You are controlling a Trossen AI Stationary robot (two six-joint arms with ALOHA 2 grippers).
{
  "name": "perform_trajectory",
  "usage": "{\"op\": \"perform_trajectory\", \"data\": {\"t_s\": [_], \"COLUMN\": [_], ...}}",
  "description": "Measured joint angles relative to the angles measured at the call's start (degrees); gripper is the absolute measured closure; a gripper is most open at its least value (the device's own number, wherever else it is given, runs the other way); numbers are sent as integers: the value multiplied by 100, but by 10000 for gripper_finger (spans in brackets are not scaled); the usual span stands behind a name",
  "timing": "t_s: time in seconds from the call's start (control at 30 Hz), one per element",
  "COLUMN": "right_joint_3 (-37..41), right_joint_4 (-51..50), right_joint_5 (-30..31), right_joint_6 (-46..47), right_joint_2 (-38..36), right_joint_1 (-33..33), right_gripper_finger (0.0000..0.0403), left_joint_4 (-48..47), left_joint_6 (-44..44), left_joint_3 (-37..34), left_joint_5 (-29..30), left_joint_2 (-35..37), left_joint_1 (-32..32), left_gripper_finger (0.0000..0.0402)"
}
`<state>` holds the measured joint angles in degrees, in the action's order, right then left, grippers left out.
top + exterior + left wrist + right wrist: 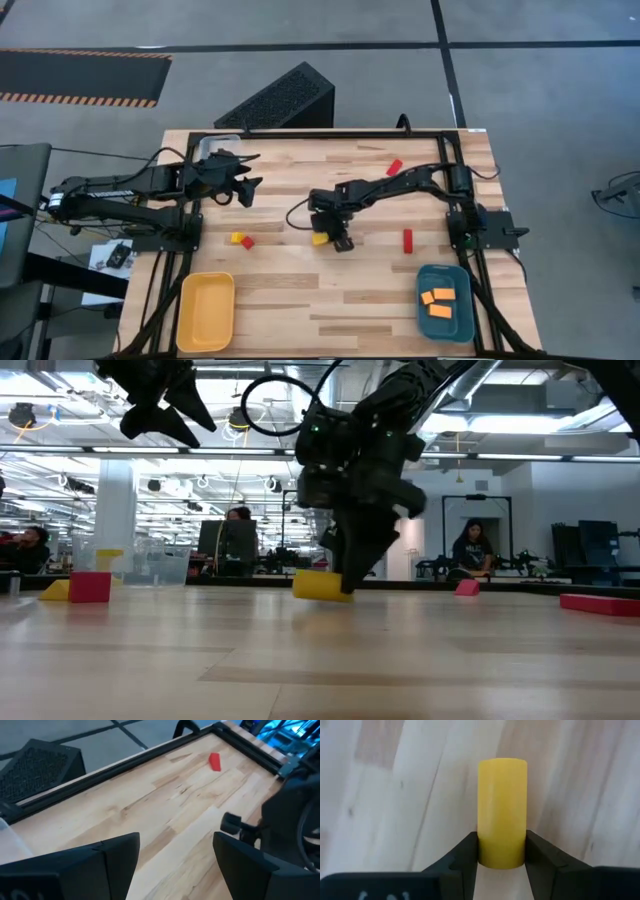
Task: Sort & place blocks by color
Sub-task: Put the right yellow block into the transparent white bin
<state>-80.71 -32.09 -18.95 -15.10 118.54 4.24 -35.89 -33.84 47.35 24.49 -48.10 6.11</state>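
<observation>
We are gripping 1 yellow block [502, 812] in our right gripper [501, 851] on the table [330, 300], left gripper [175, 855] hanging open.

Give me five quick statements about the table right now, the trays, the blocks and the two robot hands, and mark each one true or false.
1. The right hand has its fingers against both sides of a yellow block. True.
2. The yellow tray holds three orange blocks. False: it looks empty; the orange blocks lie in the teal tray.
3. The left hand is raised off the table with nothing between its open fingers. True.
4. The yellow block at the right hand is already in a tray. False: it sits on the bare wooden table.
5. A red block lies on the table near the teal tray. True.
</observation>
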Motion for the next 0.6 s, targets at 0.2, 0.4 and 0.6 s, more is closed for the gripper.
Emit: {"op": "perform_trajectory", "data": {"t_s": [0.2, 0.4, 0.6], "right_joint_3": [11, 586, 623], "right_joint_4": [1140, 4769, 7272], "right_joint_5": [-719, -797, -397], "right_joint_6": [1498, 3993, 4764], "right_joint_2": [-9, -20, 75], "right_joint_1": [194, 319, 286], "right_gripper_finger": [267, 264, 270], "left_joint_4": [30, -69, -196], "left_joint_6": [-12, -87, -126], "left_joint_3": [0, 0, 2], "left_joint_5": [-316, -353, -272], "left_joint_2": [88, 412, 615], "left_joint_1": [0, 0, 2], "left_gripper_finger": [162, 162, 161]}}
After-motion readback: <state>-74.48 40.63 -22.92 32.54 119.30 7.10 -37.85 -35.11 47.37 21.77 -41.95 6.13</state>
